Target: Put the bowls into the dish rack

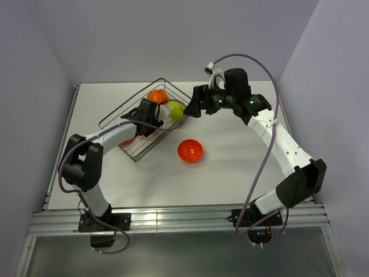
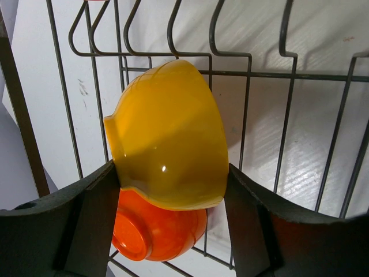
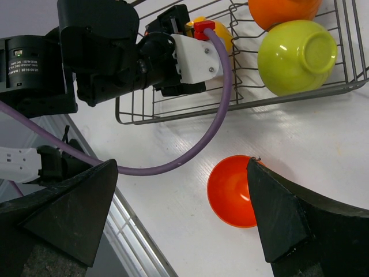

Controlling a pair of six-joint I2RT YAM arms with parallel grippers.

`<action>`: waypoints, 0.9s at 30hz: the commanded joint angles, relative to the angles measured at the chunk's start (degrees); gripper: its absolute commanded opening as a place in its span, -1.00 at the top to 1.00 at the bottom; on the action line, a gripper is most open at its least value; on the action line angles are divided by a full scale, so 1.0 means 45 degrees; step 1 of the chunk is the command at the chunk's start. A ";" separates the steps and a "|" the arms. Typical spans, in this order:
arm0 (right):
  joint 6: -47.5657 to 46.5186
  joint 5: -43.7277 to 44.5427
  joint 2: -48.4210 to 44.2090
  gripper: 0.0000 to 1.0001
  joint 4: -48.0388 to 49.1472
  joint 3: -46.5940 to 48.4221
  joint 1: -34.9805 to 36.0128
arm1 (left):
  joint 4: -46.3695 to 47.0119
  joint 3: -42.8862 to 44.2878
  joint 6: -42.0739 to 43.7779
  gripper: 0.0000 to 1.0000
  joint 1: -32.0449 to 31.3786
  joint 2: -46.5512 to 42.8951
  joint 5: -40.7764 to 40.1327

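Left gripper is clamped on the yellow bowl inside the dish rack, toward the bench's far-left corner; the bowl sits tilted over an orange bowl; on release it may slide or tip. Right gripper stands wide open and empty above the red bowl mid-bench.

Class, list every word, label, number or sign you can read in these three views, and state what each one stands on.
Nothing here is legible.
Label on the left arm's black housing: print too small to read.
Lime green bowl, yellow-orange bowl and dish rack: no text visible.
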 commanded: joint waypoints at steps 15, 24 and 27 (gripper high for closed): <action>-0.0067 -0.0046 -0.0109 -1.00 0.0303 0.0343 -0.0121 | 0.1055 0.0323 -0.0714 0.99 -0.0206 -0.0096 -0.2073; -0.0222 0.0033 -0.0226 -1.00 0.0244 0.0207 -0.0121 | 0.1289 0.0342 -0.0616 0.99 -0.0226 0.0471 -0.2172; -0.0242 0.0052 -0.0226 -0.99 0.0225 0.0206 -0.0160 | 0.1329 0.0342 -0.0577 0.96 -0.0245 0.0725 -0.2113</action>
